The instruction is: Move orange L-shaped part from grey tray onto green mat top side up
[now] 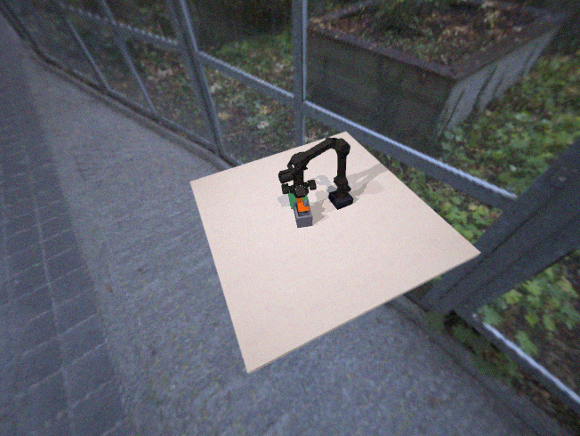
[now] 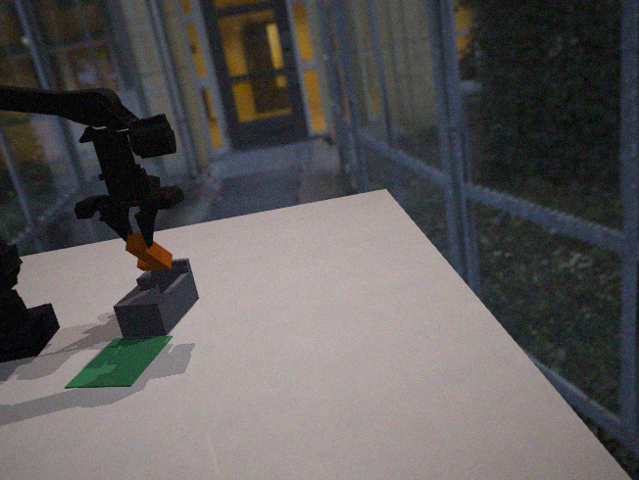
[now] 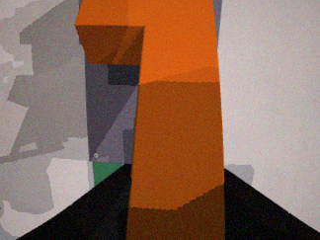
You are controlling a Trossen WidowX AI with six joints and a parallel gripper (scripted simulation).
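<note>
1. The surface (image 2: 335,335) is a pale square board; everything on it sits toward its far left in the exterior view.
2. The arm (image 1: 327,154) arches from its dark base (image 1: 341,198) over to the tray, wrist pointing down.
3. The green mat (image 2: 121,361) lies flat at about 7 o'clock of the tray in the exterior view, its near edge just beside the tray's base.
4. The grey tray (image 2: 155,304) stands on the surface with its pocket showing dark.
5. The gripper (image 2: 135,234) is clamped on one end of the orange L-shaped part (image 2: 149,255), its dark fingers on either side of the long bar.
6. The part hangs tilted above the tray, out of the pocket, its L-shaped end lowest at 5 o'clock of the gripper and close over the tray's top.
</note>
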